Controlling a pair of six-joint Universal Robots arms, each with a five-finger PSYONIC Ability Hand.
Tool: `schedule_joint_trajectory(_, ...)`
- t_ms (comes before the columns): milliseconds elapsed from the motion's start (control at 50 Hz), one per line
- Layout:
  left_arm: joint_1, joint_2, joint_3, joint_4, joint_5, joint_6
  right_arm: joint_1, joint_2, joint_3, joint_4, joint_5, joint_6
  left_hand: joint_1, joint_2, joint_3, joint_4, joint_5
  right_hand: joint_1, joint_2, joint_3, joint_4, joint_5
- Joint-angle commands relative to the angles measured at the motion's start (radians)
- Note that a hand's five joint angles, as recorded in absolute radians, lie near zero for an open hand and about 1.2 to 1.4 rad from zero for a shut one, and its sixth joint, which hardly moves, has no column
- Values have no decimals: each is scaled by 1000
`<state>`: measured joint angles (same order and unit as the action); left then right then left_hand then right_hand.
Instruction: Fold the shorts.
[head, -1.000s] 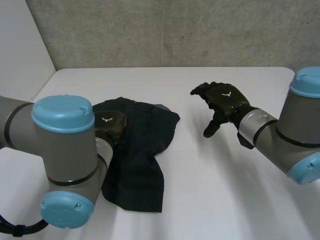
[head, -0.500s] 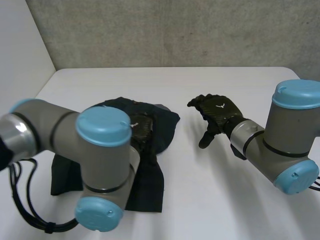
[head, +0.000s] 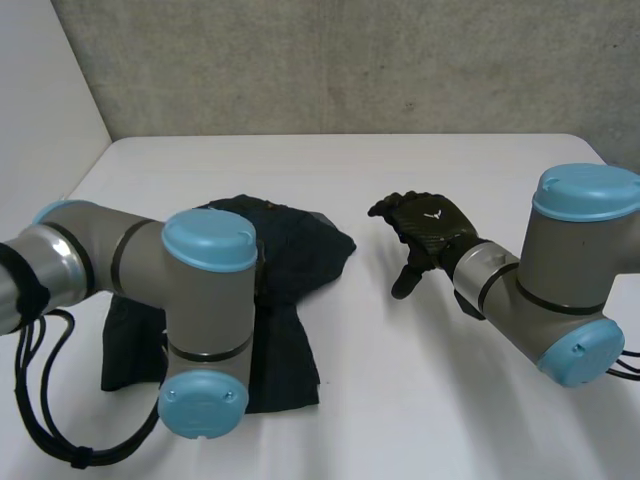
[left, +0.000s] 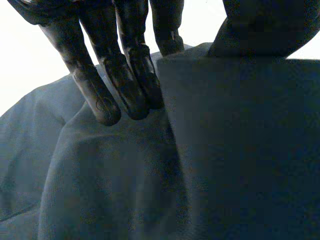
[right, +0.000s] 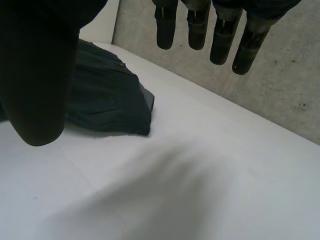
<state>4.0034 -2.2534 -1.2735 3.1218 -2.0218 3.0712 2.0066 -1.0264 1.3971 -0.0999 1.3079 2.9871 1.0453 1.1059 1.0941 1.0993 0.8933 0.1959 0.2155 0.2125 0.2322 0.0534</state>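
**Shorts pinched in my left hand, right hand free**

Dark shorts (head: 290, 300) lie crumpled on the white table (head: 400, 420), toward 9 o'clock from its middle. One leg reaches toward 6 o'clock, and more cloth shows at 8 o'clock past my left arm (head: 205, 300), whose elbow stands over the fabric.

In the left wrist view my left hand (left: 125, 60) is down on the shorts. My fingers (left: 100, 95) are straight and close together, with their tips on the cloth. A raised fold stands between them and my thumb (left: 265, 25), so I have that fold pinched. I cannot tell which part of the shorts the fold belongs to.

My right hand (head: 432, 222) hovers over bare table at 3 o'clock from the shorts, near them but apart. In its own wrist view its fingers (right: 222, 35) hang straight and a little spread. The thumb (right: 35, 75) is held wide, with nothing between it and them. A corner of the shorts lies on the table just beyond that thumb.
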Motion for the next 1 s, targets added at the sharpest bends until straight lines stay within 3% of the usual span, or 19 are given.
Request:
schedule_joint_trajectory(20, -6, 115, -46, -55, 6, 0, 43, 29, -47, -6, 1, 9, 351, 290, 302, 297, 328, -21, -41, -38, -58, -53)
schedule_joint_trajectory(220, -6, 256, -95, -62, 9, 58, 213, 158, -154, -96, 20, 23, 351, 290, 302, 297, 328, -21, -41, -38, -58, -53)
schedule_joint_trajectory(340, -7, 324, -121, -63, 11, 60, 276, 321, -321, -104, 181, 18, 351, 290, 302, 297, 328, -21, -41, -38, -58, -53)
schedule_joint_trajectory(360, -7, 333, -125, -63, 12, 61, 282, 357, -370, -103, 230, 18, 351, 290, 302, 297, 328, 84, 64, 67, 47, 52)
schedule_joint_trajectory(400, -9, 357, -133, -63, 20, 63, 284, 380, -415, -103, 270, 18, 351, 290, 302, 297, 328, 518, 498, 501, 482, 486)
schedule_joint_trajectory(440, -9, 365, -141, -63, 29, 64, 282, 379, -450, -107, 312, 18, 351, 290, 302, 297, 328, 1196, 1177, 1180, 1160, 1164)
schedule_joint_trajectory(500, 2, 368, -149, -62, 52, 81, 277, 338, -452, -115, 318, 10, 351, 290, 302, 297, 328, 1200, 1181, 1184, 1164, 1168)
schedule_joint_trajectory(600, 40, 367, -132, -65, 116, 119, 268, 142, -396, -110, 233, -34, 351, 290, 302, 297, 328, 1200, 1181, 1184, 1164, 1168)
schedule_joint_trajectory(720, 62, 374, -63, -65, 268, 205, 179, -73, -293, -49, 154, -207, 351, 290, 302, 297, 328, 1200, 1181, 1184, 1164, 1168)
schedule_joint_trajectory(740, 63, 382, -43, -66, 303, 204, 161, -152, -274, -5, 146, -265, 351, 290, 302, 297, 328, 1200, 1181, 1184, 1164, 1168)
schedule_joint_trajectory(840, 71, 434, -4, -95, 383, 202, 147, -285, -263, 177, 149, -400, 351, 290, 302, 297, 328, 1200, 1181, 1184, 1164, 1168)
schedule_joint_trajectory(1000, 82, 423, 8, -149, 469, 204, 161, -328, -251, 466, 183, -464, 351, 290, 302, 297, 328, 1200, 1181, 1184, 1164, 1168)
